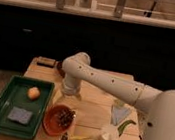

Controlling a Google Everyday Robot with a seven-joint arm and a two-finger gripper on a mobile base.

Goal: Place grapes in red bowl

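Grapes (65, 116) are lying inside the red bowl (50, 122), and the gripper (69, 97) is being held just above the bowl's far rim. Whether it is open or gripping anything cannot be told. Any withdrawal is best being made straight upward, so the bunch is not being dragged out.

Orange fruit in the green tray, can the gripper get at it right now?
Probably yes: the orange fruit lies uncovered in the green tray, and the gripper hangs close by, near the red bowl.
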